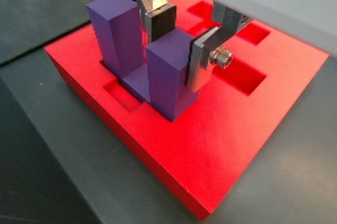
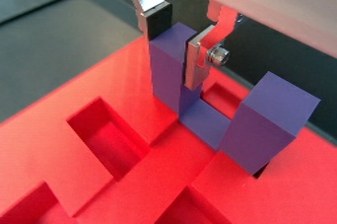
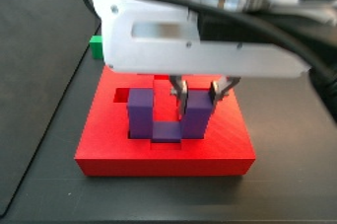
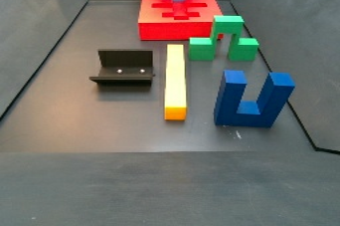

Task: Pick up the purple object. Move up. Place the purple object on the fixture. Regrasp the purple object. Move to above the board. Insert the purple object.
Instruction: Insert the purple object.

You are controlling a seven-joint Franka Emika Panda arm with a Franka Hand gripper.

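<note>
Two prongs of the purple object (image 1: 145,55) stand upright on the board (image 1: 250,159), its base apparently in a slot. I read this as insertion's end: my gripper (image 2: 182,33) straddles one prong, fingers (image 2: 202,55) seemingly clamped. Next, release and lift straight.

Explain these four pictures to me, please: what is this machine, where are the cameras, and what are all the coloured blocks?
This is a robot arm with a two-fingered claw. Two cameras ride on its wrist and look down past the silver fingers; two more stand beside the table.

The claw stands over the board, a red slab with sunken slots. Its fingers sit on either side of one prong of the purple object, a U-shaped block standing in a slot with its prongs up. Whether they are squeezing it, I cannot tell.

In a side view, the floor also holds the fixture, a dark bracket, plus a yellow bar, a green arch block and a blue block.
</note>
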